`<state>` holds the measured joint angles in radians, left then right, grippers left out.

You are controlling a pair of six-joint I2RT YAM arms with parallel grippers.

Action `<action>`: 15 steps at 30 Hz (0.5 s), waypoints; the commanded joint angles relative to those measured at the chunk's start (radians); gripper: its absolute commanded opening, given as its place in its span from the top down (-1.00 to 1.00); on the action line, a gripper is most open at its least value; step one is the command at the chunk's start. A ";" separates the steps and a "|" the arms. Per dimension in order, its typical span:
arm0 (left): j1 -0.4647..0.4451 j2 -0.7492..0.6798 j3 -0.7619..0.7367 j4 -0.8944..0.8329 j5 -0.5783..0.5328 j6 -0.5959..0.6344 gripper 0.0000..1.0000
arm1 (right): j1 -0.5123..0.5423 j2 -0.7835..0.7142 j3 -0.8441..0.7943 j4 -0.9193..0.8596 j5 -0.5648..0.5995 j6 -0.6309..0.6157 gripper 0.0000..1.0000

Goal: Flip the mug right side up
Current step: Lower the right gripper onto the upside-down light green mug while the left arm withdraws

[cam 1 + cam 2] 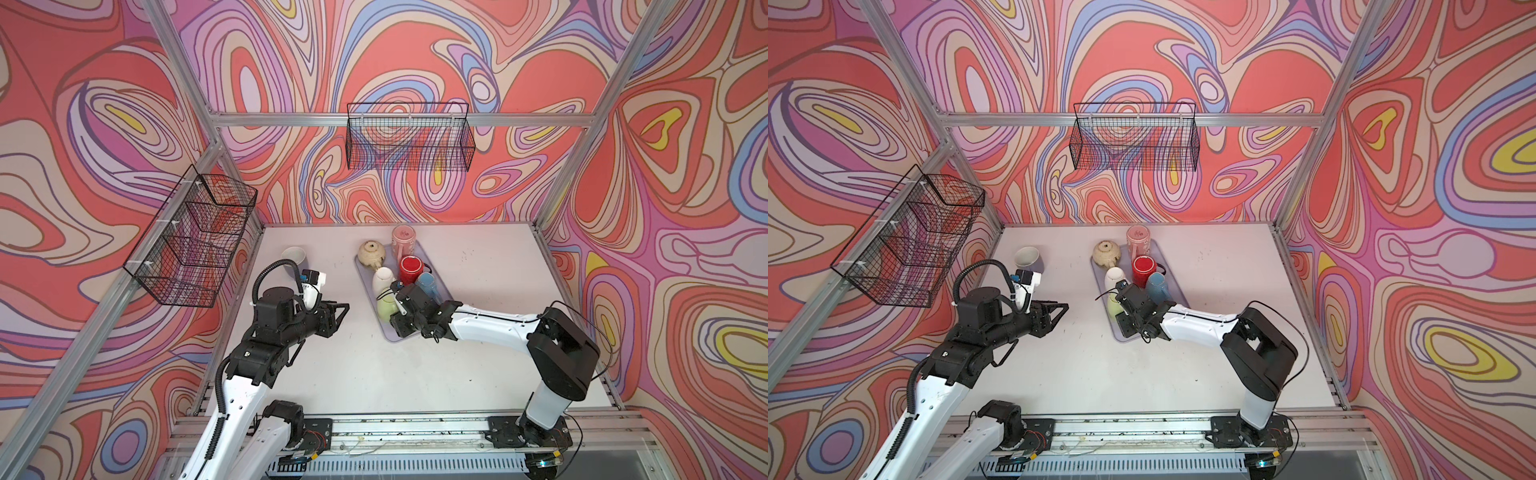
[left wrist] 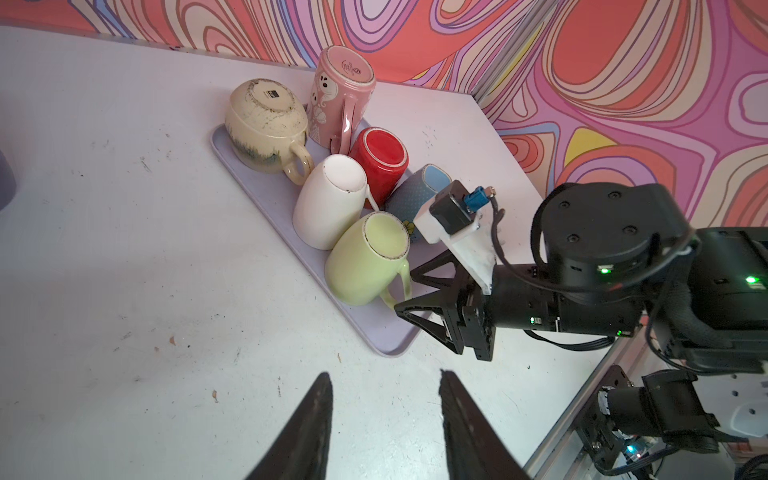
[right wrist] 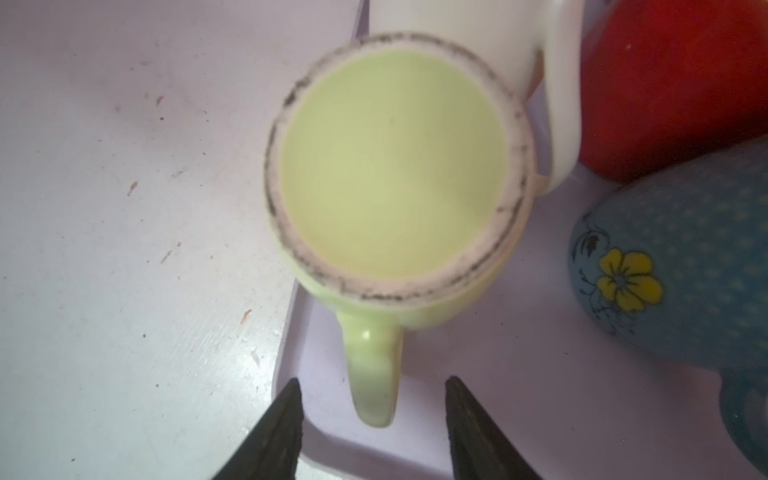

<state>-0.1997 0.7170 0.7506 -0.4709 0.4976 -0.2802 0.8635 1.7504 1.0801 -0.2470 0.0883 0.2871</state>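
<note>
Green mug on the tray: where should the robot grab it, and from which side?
By its handle, from the tray's near end. The green mug stands bottom-up, handle pointing out toward the right gripper, whose open jaws flank it; a white mug crowds the opposite side.

**Base to the lens: a green mug sits at the edge of a lilac tray, its handle between the fingers of the right hand.**

A scuffed, unglazed foot ring circles the flat green base. The handle runs toward the camera into the gap between two dark fingertips, which stand apart and touch neither side of it. The tray's raised rim meets the scratched, speckled pale desk just beside the mug. Beyond the green mug a white mug presses close against it, with a red mug past the white handle. A blue mug, dotted and painted with a yellow flower, is on the tray clear of the green one. Focus is soft throughout.
</note>
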 commanded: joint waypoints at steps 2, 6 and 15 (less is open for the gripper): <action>-0.006 -0.014 -0.004 0.023 -0.002 -0.036 0.12 | 0.012 0.057 0.027 0.031 0.058 0.030 -0.11; -0.006 0.005 0.000 0.022 0.003 -0.039 0.13 | 0.022 0.093 0.035 0.033 0.083 0.037 -0.08; -0.006 0.015 0.001 0.012 -0.011 -0.033 0.13 | 0.026 0.113 0.009 0.089 0.101 0.057 0.13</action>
<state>-0.2031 0.7288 0.7441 -0.4671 0.4942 -0.3046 0.8833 1.8500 1.0962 -0.1967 0.1646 0.3286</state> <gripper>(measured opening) 0.434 0.437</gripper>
